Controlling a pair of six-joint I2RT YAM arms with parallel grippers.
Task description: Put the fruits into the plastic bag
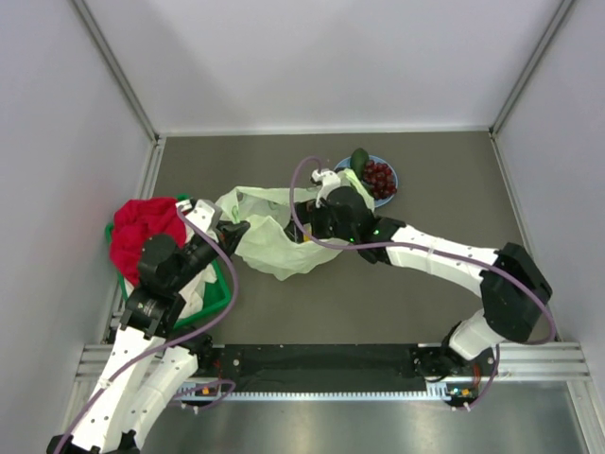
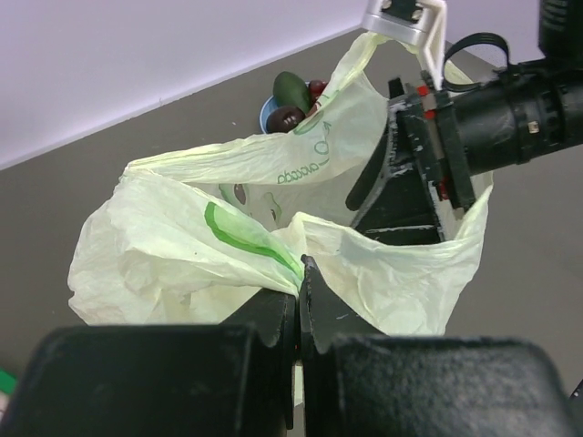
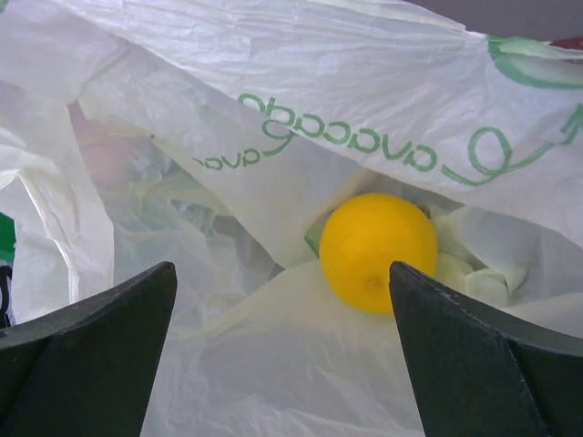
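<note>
The top camera looked down from above and behind the arm bases (image 1: pixel 461 361), taking in the whole counter (image 1: pixel 425 189). The left wrist camera sat close behind the left tool (image 2: pixel 299 282), facing the plastic bag (image 2: pixel 182 255). The right wrist camera peered into that bag from very near; all three views shared it.

Pale green plastic bag (image 1: pixel 269 241) mid-table, grape bunch (image 1: pixel 379 175) and avocado (image 1: pixel 359 159) on blue plate (image 1: pixel 392 189)

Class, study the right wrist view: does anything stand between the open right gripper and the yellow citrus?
Nothing visible does. The yellow citrus lies uncovered inside the plastic bag, ahead of the open right gripper, touching neither finger.
</note>
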